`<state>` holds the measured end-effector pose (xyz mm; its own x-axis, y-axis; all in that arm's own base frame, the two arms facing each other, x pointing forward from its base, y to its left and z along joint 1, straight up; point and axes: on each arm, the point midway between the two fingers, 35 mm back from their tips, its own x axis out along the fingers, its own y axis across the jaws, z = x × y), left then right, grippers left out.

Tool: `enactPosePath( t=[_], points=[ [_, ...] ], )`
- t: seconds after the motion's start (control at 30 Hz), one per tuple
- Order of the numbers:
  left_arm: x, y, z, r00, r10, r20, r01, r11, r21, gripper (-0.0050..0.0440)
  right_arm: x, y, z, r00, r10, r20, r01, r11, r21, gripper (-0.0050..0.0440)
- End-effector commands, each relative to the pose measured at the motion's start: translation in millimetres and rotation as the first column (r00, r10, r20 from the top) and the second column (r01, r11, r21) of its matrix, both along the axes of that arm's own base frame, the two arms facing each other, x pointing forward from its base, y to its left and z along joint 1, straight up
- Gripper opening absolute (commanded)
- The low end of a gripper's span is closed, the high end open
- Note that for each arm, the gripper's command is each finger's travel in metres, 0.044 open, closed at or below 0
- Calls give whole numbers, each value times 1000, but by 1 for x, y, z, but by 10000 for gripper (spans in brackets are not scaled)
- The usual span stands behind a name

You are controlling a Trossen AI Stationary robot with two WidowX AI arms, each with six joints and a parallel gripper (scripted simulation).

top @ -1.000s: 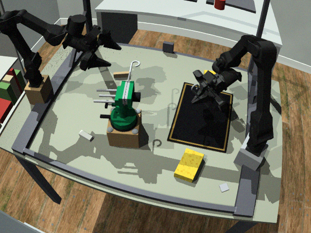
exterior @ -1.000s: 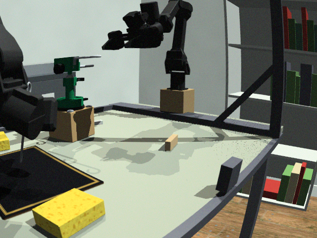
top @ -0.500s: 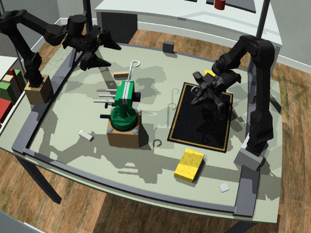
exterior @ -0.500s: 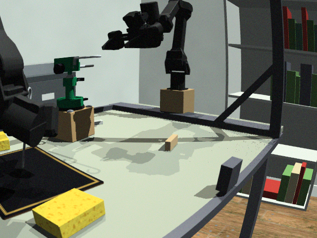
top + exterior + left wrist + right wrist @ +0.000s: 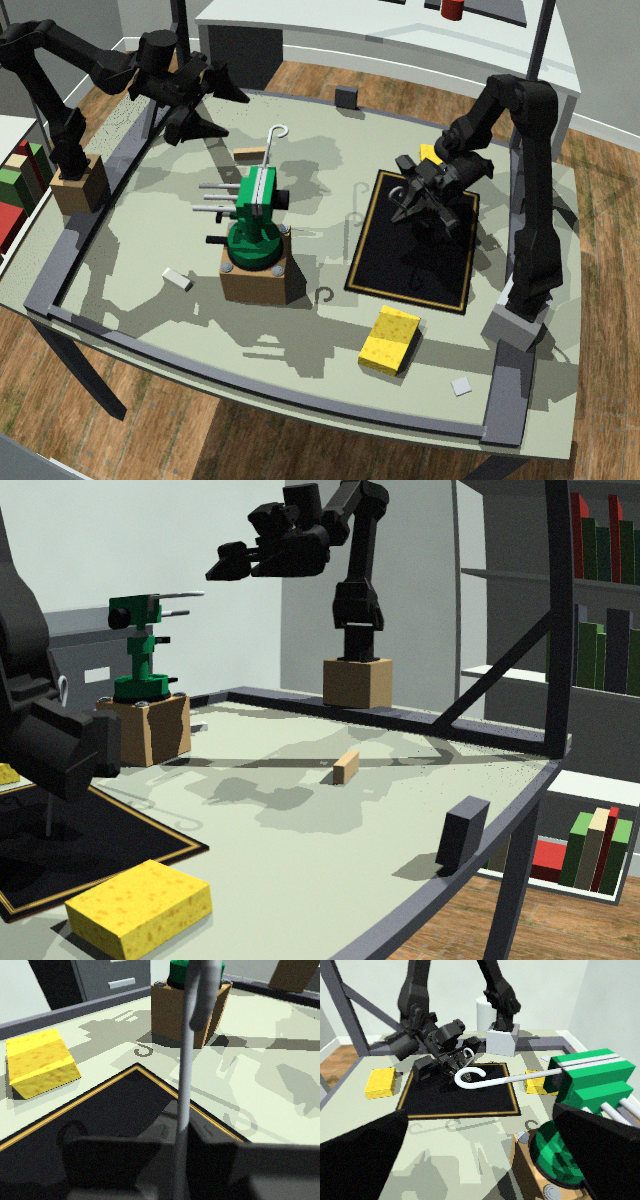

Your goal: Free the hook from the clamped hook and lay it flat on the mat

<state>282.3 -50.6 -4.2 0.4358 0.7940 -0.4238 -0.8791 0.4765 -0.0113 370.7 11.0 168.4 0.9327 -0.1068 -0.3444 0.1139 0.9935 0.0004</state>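
The free metal hook (image 5: 185, 1085) stands roughly upright between the fingers of my left gripper (image 5: 176, 1106), which is shut on its shaft. In the top view this gripper (image 5: 400, 204) hangs over the far part of the black mat with gold border (image 5: 413, 248), with the hook's curl (image 5: 395, 193) on top. I cannot tell if the hook's lower end touches the mat. The clamped hook (image 5: 269, 142) sticks out of the green vise (image 5: 258, 206) on its wooden block (image 5: 255, 281). My right gripper (image 5: 236, 116) is open and empty, high above the table's far left corner.
A yellow sponge (image 5: 388, 338) lies just before the mat's near edge, and another (image 5: 428, 152) lies behind the left arm. A wooden block (image 5: 249, 153), a white block (image 5: 176, 279), a white tile (image 5: 460, 385) and a dark cube (image 5: 346, 97) lie on the table.
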Motion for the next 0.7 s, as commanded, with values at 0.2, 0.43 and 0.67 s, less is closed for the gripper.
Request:
enactPosePath(
  t=[0.2,0.43,0.67],
  points=[
    [1,-1,-17,1000,1,7,-1,1000,-6,0,1,0,9,1000,3,24,-3,1000,1,440],
    [1,-1,-26,1000,1,6,-1,1000,-6,0,1,0,9,1000,3,24,-3,1000,1,440],
    [0,0,-37,1000,1,6,-1,1000,-5,0,1,0,9,1000,3,24,-3,1000,1,440]
  ],
)
